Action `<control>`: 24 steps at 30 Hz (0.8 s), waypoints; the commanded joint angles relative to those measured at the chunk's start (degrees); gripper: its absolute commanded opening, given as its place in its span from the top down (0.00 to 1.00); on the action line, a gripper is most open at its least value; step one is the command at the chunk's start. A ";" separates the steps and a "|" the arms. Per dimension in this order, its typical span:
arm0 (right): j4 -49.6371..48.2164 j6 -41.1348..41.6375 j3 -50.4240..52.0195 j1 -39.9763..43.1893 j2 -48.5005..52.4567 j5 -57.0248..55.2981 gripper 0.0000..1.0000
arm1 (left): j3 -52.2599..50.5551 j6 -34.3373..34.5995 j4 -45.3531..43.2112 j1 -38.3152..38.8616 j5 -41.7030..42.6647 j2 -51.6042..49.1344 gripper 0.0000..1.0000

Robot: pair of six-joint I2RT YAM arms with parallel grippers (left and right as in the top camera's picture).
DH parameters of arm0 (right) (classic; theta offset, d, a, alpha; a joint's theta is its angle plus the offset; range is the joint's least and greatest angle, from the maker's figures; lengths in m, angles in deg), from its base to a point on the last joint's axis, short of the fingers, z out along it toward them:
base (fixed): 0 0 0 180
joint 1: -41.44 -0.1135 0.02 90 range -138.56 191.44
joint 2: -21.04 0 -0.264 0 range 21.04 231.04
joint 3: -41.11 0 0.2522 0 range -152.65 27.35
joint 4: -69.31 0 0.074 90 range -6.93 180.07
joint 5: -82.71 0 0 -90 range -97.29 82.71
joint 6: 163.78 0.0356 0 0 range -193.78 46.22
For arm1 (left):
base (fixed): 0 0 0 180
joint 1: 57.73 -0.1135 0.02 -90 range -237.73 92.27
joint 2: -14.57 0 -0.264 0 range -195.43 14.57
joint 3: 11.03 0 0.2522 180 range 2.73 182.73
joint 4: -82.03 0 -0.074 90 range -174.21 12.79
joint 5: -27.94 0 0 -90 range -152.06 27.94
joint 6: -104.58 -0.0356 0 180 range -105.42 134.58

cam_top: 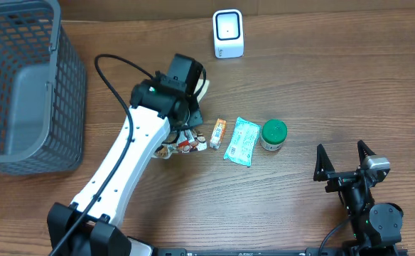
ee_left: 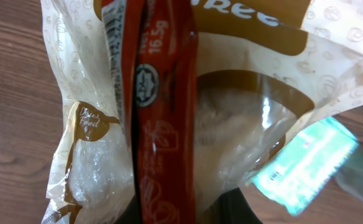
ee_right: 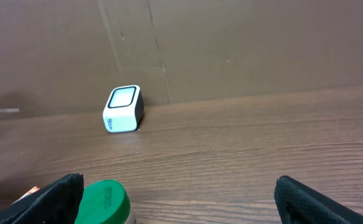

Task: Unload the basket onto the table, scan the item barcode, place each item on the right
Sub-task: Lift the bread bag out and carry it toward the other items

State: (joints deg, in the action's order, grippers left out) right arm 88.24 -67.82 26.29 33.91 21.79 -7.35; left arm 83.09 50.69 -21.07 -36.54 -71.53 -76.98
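My left gripper (cam_top: 186, 131) is shut on a crinkly snack packet (cam_top: 180, 144), white and brown with a red band, at the middle of the table. Up close the packet (ee_left: 169, 112) fills the left wrist view, and its printed barcode strip (ee_left: 114, 37) shows near the top left. The gripper's dark fingers (ee_left: 231, 210) peek out below it. The white barcode scanner (cam_top: 228, 33) stands at the far edge, its window facing up, and also shows as the scanner (ee_right: 124, 109) in the right wrist view. My right gripper (cam_top: 344, 167) hangs open at the near right, holding nothing.
A small orange packet (cam_top: 217, 133), a teal sachet (cam_top: 242, 141) and a green-lidded jar (cam_top: 273, 135) lie in a row right of the held packet. A grey mesh basket (cam_top: 23, 85) takes up the far left. The jar (ee_right: 104, 200) sits to the left of my right gripper (ee_right: 181, 199).
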 commanded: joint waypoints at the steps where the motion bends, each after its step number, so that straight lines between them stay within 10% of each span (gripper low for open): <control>1: -0.35 -0.24 0.57 0.20 -0.15 -0.33 0.00 | -4.09 1.20 -3.21 0.20 -4.85 0.04 0.96; 24: -0.35 -0.24 0.59 0.20 -0.15 -0.33 0.00 | -25.42 -1.90 -26.49 0.20 -7.06 -0.07 0.96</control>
State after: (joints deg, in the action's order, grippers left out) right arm 88.19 -67.82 26.29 33.91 21.79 -7.37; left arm 59.18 49.36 -46.25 -36.54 -77.35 -77.11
